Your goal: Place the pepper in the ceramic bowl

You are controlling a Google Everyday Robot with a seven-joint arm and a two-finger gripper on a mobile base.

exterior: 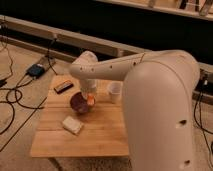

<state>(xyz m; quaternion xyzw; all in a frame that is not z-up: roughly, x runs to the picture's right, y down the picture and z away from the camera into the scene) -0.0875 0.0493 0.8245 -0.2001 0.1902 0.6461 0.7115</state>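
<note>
The dark purple-maroon ceramic bowl [80, 102] sits on the left middle of the wooden table [100, 135]. My gripper [90, 99] hangs straight down from the white arm, right over the bowl's right rim. The small orange pepper [91, 101] shows at the gripper's tip, at the bowl's right edge. It is still held.
A small white cup [114, 92] stands just right of the bowl. A pale tan block [72, 125] lies in front of the bowl. A dark flat object [63, 86] lies at the table's back left corner. Cables and a box [37, 70] are on the floor at left.
</note>
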